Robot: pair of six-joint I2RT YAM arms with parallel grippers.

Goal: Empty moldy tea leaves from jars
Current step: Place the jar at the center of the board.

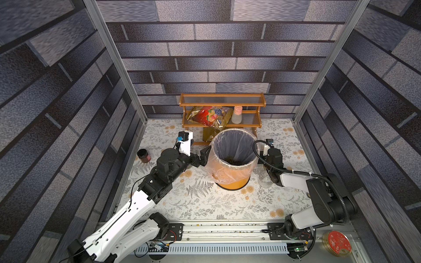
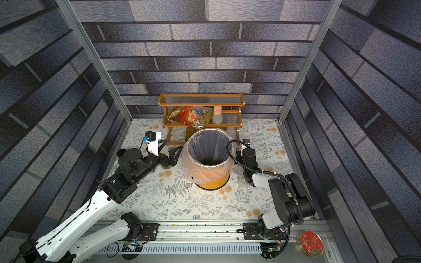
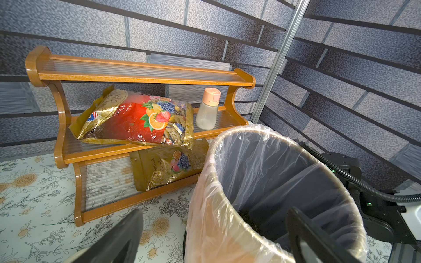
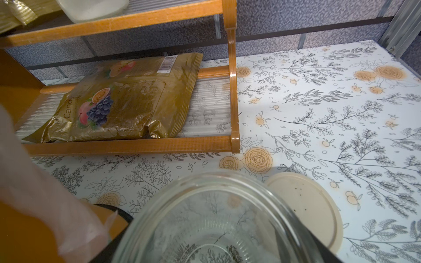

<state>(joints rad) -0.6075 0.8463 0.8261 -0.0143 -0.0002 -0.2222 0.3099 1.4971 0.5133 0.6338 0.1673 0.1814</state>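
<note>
I'm seeing right gripper clamping the empty clear glass jar, mouth up, just right of the orange plastic-lined bin; dark crumbly tea leaves lying in the bin's bottom; left gripper gaping, holding nothing.

Deep in the plastic-lined orange bin at the centre of the workspace, a small loose heap of tea leaves, dark green-brown and crumbly. Around 3 o'clock from the bin's base, a clear glass jar, lidless and empty-looking, its flat round cream lid just beside it, away from the bin. In both top views, a clear jar shape near 4 o'clock, partly hidden; same jar or another, hard to tell.
</note>
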